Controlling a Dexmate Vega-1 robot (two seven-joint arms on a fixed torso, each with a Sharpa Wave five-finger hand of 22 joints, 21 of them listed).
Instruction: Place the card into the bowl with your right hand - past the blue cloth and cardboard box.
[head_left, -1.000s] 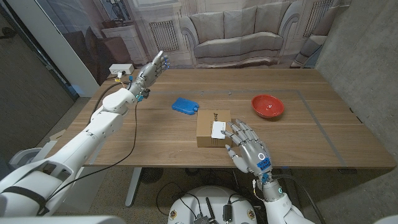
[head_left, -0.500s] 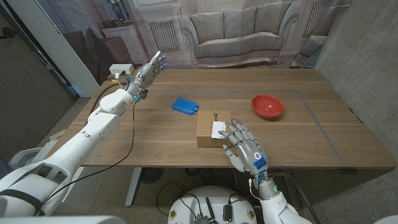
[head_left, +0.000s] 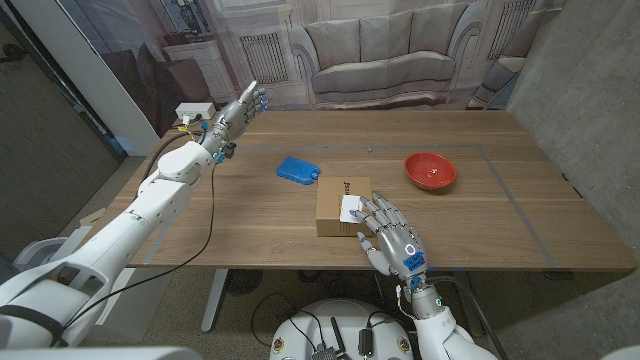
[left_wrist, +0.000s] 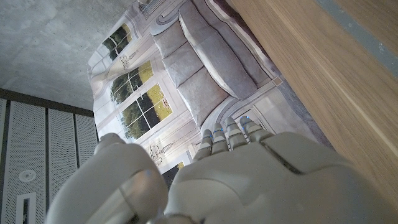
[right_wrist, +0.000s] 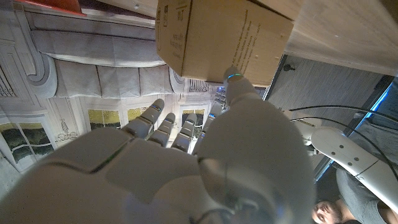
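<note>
Just beyond right fingers (head_left: 378, 211): card (head_left: 351, 208) atop box (head_left: 338, 208).

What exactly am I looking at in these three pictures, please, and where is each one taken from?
This is a stationary robot with two arms, each ending in a five-finger hand, at a wooden table. The wide picture comes from a camera on its head, looking down. The other two come from cameras on its wrists, looking along the palm of each hand, so they appear turned.

On the table lie a blue cloth, a cardboard box with a white card on top, and a red bowl.

The right hand reaches over the card at the box's near right corner; whether it has gripped the card is unclear. The left hand is raised at the table's far left, fingers extended, holding nothing.
</note>
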